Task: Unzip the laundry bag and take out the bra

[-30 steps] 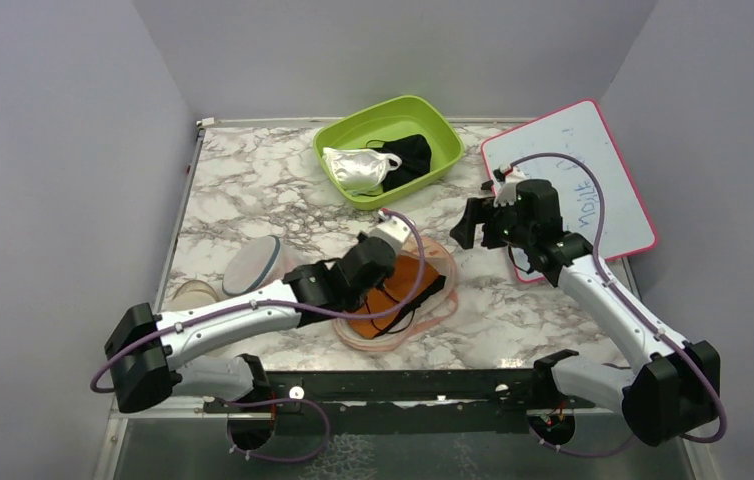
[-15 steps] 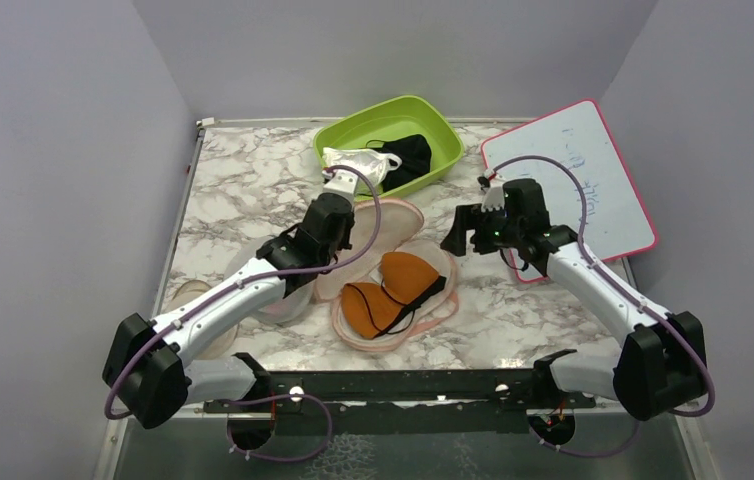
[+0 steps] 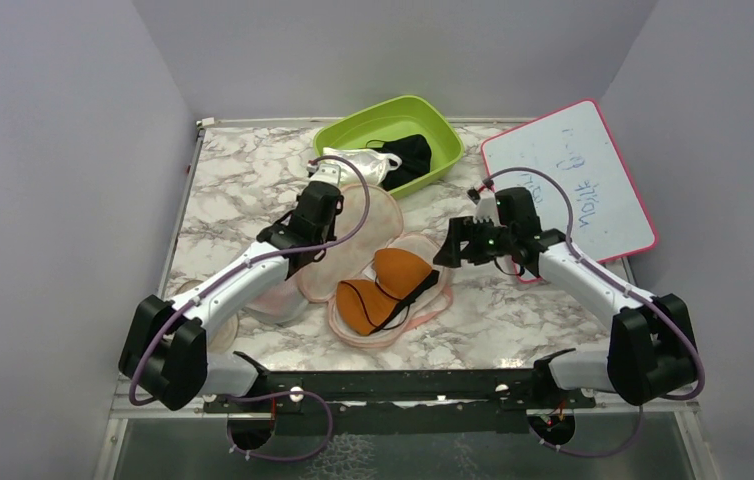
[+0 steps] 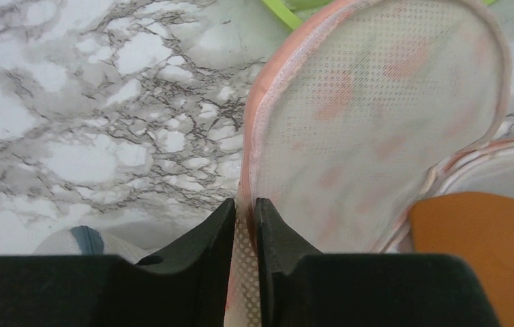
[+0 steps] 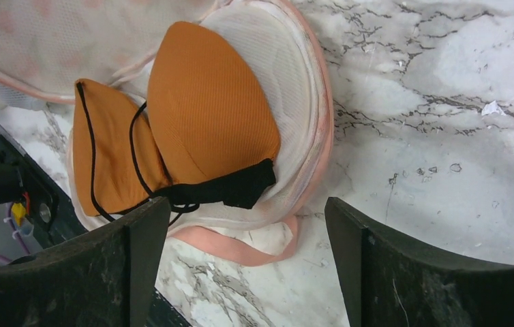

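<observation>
The laundry bag (image 3: 396, 326) lies open in the middle of the table. Its upper flap (image 3: 365, 228) is folded back toward the green tub. My left gripper (image 3: 324, 192) is shut on the flap's pink edge (image 4: 244, 211), and the mesh inside of the flap (image 4: 377, 116) faces the wrist camera. The bra (image 3: 383, 288), orange cups with black straps, lies exposed on the bag's lower half; it also shows in the right wrist view (image 5: 206, 102). My right gripper (image 3: 450, 246) is open and empty, just above the bag's right rim (image 5: 312, 102).
A green tub (image 3: 440, 122) at the back holds a shiny white garment (image 3: 355, 165) and a black cloth (image 3: 411, 155). A pink-framed whiteboard (image 3: 578, 175) lies at the right. A round mesh dome with blue rim (image 4: 85, 240) sits under my left arm.
My left gripper has pulled the flap up and back toward the green tub, laying the bag open and baring the bra. My right gripper has moved left toward the bag.
</observation>
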Action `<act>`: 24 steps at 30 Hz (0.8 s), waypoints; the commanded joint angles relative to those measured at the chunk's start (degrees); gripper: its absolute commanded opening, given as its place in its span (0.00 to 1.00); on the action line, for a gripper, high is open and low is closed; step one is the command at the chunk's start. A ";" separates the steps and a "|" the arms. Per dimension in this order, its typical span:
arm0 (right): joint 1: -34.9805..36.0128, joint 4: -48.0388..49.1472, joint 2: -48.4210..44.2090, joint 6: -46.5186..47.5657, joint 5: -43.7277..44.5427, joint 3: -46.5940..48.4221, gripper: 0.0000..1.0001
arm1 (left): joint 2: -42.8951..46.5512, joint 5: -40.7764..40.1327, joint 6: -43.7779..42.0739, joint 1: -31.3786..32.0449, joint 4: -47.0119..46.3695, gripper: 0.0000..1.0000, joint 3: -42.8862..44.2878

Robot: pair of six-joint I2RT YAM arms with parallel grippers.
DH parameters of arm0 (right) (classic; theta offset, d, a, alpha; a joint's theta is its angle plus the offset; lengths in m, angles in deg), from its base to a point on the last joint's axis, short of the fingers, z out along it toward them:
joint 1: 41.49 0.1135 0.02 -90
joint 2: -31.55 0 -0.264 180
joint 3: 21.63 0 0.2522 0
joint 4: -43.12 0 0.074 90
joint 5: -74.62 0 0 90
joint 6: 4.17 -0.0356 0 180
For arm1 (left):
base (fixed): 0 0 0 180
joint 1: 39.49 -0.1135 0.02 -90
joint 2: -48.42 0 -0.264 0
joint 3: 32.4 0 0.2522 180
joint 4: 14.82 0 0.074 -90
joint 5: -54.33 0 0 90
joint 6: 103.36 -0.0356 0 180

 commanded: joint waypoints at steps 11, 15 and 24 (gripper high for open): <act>-0.04 4.42 -0.53 -2.72 5.54 -5.07 0.75 | 8.98 2.45 -0.98 3.93 1.84 0.76 0.52; -0.49 8.20 -1.17 -4.47 6.33 -5.97 0.66 | 11.54 -0.95 -2.48 10.11 1.35 0.76 -0.14; -1.86 14.61 6.79 -4.83 3.21 -4.44 0.66 | 8.95 0.70 -2.79 22.01 -4.16 0.78 -1.89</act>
